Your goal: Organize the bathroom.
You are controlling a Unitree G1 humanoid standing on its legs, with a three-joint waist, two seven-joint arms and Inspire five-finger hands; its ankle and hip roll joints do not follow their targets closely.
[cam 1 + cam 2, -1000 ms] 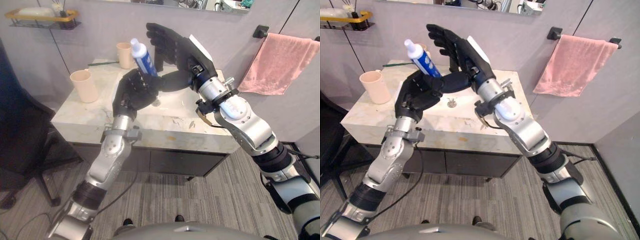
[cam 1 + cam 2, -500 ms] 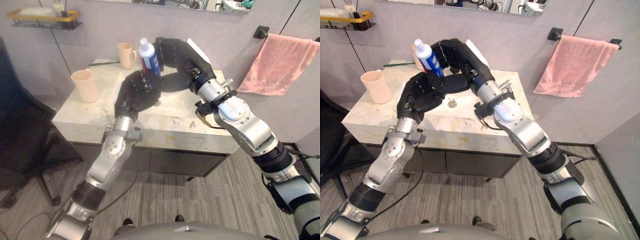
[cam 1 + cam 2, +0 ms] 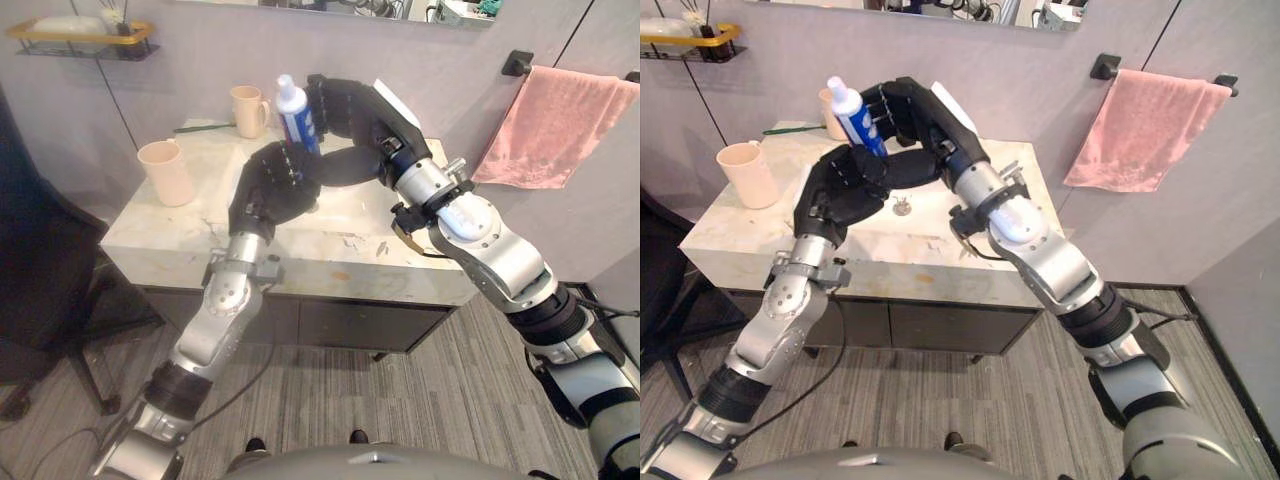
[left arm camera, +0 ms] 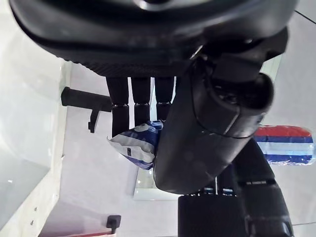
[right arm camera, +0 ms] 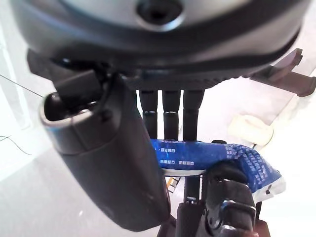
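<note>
Marble tabletop [image 3: 170, 225] below, both arms raised over it. Left hand [image 3: 272, 190] curled round the lower end of a blue-and-white toothpaste tube [image 3: 296, 113], held upright, cap up. Right hand [image 3: 345, 110] closed round its upper body, both equally near.

I see a marble-topped vanity [image 3: 160, 235] against a pale grey wall [image 3: 190, 70], with a mirror [image 3: 330, 8] above. A pink towel [image 3: 555, 125] hangs from a black rail. Grey striped carpet [image 3: 400, 410] covers the floor.
</note>
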